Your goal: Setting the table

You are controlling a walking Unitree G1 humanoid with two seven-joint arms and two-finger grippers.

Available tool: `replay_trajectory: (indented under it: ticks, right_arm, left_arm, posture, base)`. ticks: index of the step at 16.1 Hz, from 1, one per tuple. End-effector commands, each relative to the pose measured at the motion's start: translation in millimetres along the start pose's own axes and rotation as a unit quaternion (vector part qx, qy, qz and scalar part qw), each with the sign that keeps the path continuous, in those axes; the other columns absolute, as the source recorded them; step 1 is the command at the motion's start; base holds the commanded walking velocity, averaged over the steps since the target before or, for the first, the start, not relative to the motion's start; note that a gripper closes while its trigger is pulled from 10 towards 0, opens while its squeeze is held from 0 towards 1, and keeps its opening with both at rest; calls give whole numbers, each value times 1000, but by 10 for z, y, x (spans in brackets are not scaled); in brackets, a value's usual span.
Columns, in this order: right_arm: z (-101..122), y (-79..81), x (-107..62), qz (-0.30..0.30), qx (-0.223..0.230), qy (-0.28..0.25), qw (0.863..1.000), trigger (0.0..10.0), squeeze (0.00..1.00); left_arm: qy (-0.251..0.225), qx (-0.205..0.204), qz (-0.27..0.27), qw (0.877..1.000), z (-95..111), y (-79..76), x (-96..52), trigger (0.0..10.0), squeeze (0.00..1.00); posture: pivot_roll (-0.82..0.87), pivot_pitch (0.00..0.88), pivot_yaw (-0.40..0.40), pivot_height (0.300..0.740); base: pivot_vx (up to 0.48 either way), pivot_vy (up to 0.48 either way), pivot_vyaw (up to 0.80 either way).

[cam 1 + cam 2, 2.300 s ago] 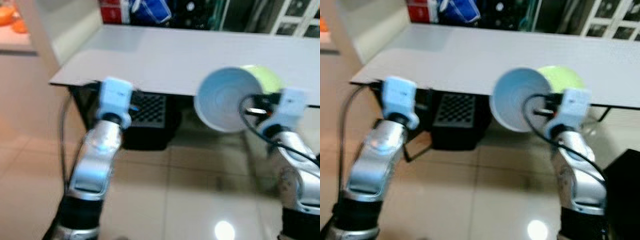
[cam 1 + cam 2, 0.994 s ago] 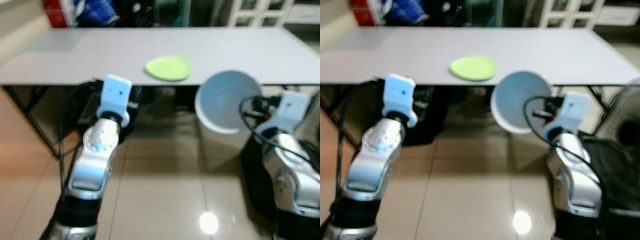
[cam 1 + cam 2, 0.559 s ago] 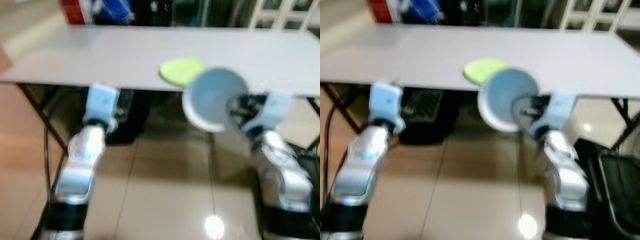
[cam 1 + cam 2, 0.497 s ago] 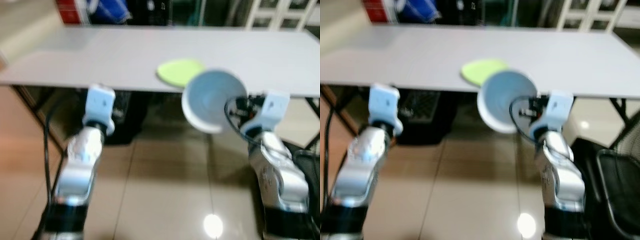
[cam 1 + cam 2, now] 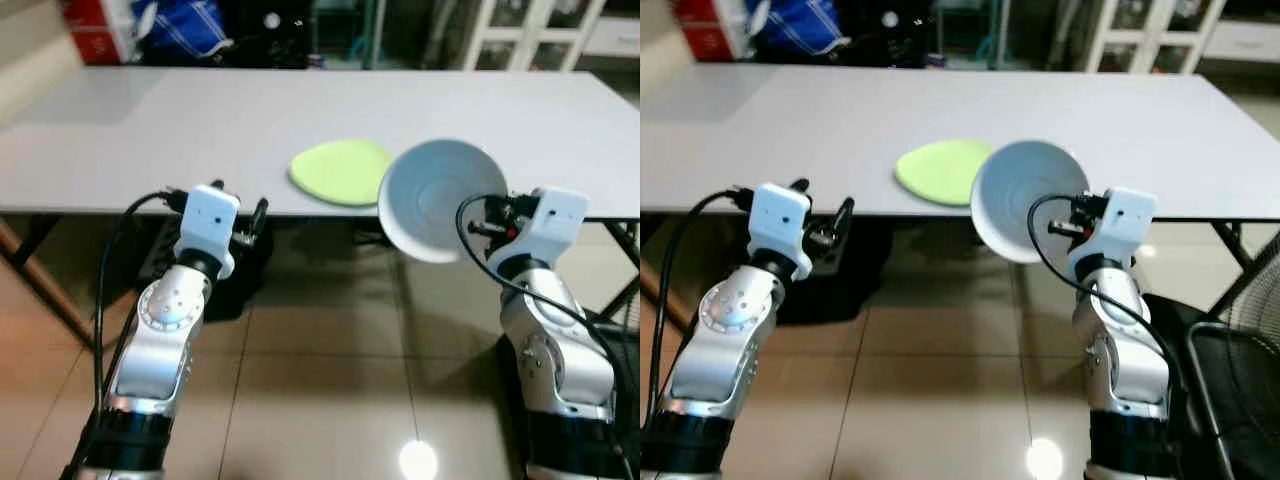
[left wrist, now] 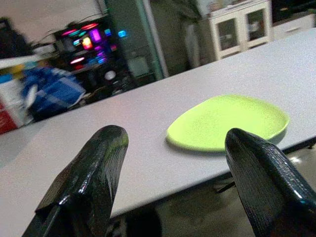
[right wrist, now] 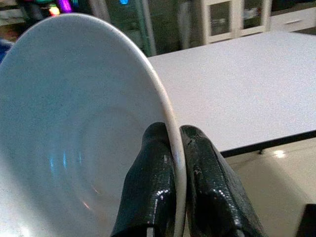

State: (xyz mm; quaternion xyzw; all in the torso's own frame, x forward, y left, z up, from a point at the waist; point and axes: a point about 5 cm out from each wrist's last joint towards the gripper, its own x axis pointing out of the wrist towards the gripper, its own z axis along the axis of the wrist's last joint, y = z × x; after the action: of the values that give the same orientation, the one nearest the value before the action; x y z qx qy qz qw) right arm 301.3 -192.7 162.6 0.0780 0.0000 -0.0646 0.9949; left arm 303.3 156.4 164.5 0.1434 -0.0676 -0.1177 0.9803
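A lime green plate (image 5: 342, 171) lies flat near the front edge of the long white table (image 5: 200, 120). My right gripper (image 7: 175, 148) is shut on the rim of a pale blue bowl (image 5: 435, 200), held on its side just in front of the table edge, right of the plate. My left gripper (image 6: 173, 163) is open, its two fingers (image 6: 94, 173) apart with nothing between them, at the table's front edge left of the green plate (image 6: 228, 121).
The glossy tiled floor (image 5: 320, 380) lies under the table, with a black crate (image 5: 830, 270) beneath it. A black fan (image 5: 1240, 360) stands at the right. White cabinets (image 5: 1140, 30), a red box (image 5: 90, 25) and blue bags (image 5: 180, 25) stand beyond the far side.
The camera has swung and steadied, so the table now sits square in front. The bowl stays clamped in my right gripper and has come down a little.
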Motion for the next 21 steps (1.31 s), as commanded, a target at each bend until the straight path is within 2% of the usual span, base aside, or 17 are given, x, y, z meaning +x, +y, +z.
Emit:
replay_trajectory:
  ticks: [1,11,21]
  right_arm:
    - [115,-106,17,-18,-3,-26,999,10000,0]
    - [150,-102,75,-14,-1,-32,999,10000,0]
    - [128,-88,121,8,20,-11,1000,10000,0]
  left_arm:
    - [-14,-2,-26,1000,58,-95,34,10000,0]
    - [-22,13,-48,999,93,-118,39,10000,0]
    - [-14,20,-50,998,78,-118,35,10000,0]
  posture:
    - [-77,0,11,740]
    - [-72,0,10,740]
    - [-64,0,7,740]
  base:
    - [435,0,-800]
    - [436,0,0]
    - [424,0,0]
